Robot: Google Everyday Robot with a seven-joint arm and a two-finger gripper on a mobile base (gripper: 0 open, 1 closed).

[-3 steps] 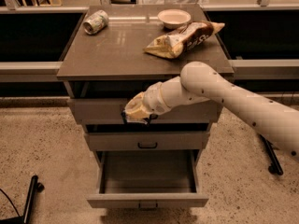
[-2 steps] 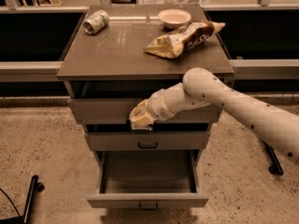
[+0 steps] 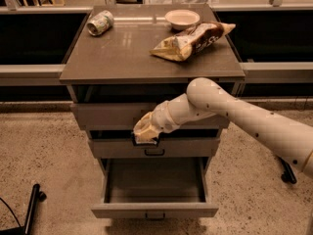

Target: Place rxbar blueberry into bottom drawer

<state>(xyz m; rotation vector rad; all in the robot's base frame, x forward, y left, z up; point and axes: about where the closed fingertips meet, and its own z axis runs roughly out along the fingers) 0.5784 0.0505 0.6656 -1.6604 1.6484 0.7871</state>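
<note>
Camera view, single entry. Grey metal three-drawer cabinet, its flat brown-grey top (image 3: 122, 58) carrying three items: a crushed green-white can (image 3: 100, 22) lying on its side at the rear left corner; a shallow round white bowl (image 3: 182, 18) at the rear, right of centre; a large crinkled tan-and-brown chip bag (image 3: 190, 40) lying just in front of the bowl and reaching toward the right edge. Drawers, top to bottom: shallow grey top drawer (image 3: 107, 116); shallow grey middle drawer (image 3: 195, 147) with a small recessed handle (image 3: 154, 152); deep grey bottom drawer (image 3: 122, 210), pulled well out toward the camera, its dark interior floor showing. White jointed robot arm (image 3: 234, 111) enters from the lower right and bends leftward across the cabinet front. Pale cream-coloured gripper (image 3: 145, 133) at the arm's end, pointing down and left, positioned at the seam between the top and middle drawer fronts, just above the middle drawer's handle and over the open bottom drawer. Grip state: closed on a thin dark item. Rxbar blueberry, small flat dark blue wrapped bar: cannot be made out; only a small dark edge shows beneath the gripper's tip, unidentifiable. Surround: speckled beige floor (image 3: 49, 155); black wheeled leg (image 3: 33, 199) at lower left.
</note>
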